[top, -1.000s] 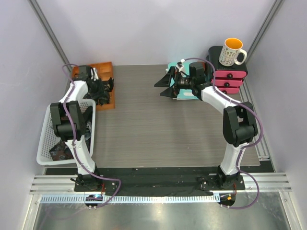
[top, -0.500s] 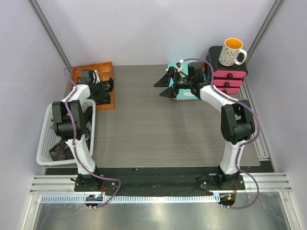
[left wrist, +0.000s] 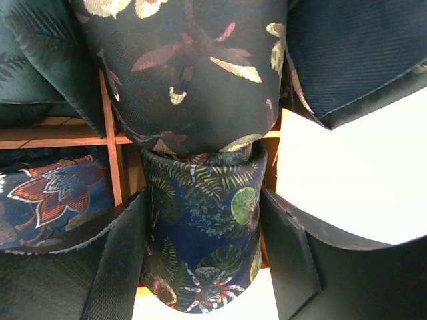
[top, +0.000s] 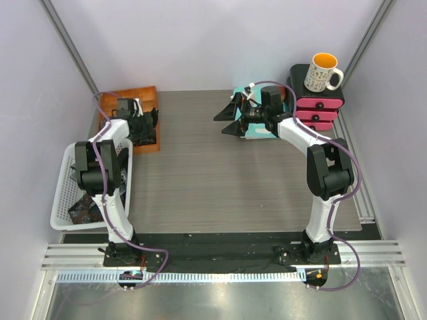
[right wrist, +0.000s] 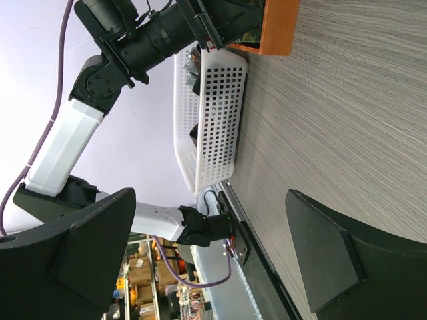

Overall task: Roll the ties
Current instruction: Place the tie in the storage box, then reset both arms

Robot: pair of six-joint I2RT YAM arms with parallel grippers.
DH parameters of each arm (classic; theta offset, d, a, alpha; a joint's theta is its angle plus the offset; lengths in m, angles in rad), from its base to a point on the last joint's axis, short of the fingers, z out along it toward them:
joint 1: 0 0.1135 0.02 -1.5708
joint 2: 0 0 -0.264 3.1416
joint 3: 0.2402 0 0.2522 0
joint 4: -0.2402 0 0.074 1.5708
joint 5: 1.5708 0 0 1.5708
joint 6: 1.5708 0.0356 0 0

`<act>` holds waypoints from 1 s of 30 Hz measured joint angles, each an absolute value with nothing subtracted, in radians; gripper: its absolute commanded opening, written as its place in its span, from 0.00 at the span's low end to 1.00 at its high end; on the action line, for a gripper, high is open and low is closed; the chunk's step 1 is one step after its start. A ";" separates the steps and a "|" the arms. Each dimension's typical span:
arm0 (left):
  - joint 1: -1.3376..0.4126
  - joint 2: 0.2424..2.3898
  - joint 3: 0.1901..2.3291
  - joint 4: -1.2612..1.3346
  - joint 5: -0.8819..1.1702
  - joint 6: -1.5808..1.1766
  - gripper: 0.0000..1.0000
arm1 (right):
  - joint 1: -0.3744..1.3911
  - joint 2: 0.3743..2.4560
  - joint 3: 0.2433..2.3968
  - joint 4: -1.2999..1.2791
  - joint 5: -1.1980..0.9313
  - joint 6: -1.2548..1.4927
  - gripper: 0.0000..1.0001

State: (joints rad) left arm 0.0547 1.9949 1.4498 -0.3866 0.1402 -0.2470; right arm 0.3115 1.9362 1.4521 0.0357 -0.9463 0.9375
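Two grippers [left wrist: 204, 267] [right wrist: 212, 257], one mug [top: 323, 72], one basket [top: 62, 189]

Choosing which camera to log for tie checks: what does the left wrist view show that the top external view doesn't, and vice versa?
Left wrist only: the rolled tie with its fern-and-spider print, and the wooden dividers. Top external only: white basket, mug, pink drawers, open right gripper. Both: left gripper inside the wooden box.

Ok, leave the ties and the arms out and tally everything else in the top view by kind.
Mug: 1
Drawer unit with pink fronts: 1
Teal folder: 1
Orange wooden box: 1
White basket: 1
Total: 5
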 measured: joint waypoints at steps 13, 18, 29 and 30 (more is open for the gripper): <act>0.021 1.922 1.458 -0.437 0.061 -0.205 0.79 | 0.311 1.936 1.455 0.036 -0.949 0.937 1.00; 0.015 1.870 1.470 -0.447 0.041 -0.179 0.93 | 0.305 1.936 1.455 0.036 -0.949 0.936 1.00; -0.164 1.819 1.750 -0.603 0.022 -0.012 1.00 | 0.194 1.927 1.464 -0.076 -0.928 0.801 1.00; -0.204 1.819 1.790 -0.632 0.043 0.014 1.00 | 0.171 1.918 1.465 -0.113 -0.913 0.764 1.00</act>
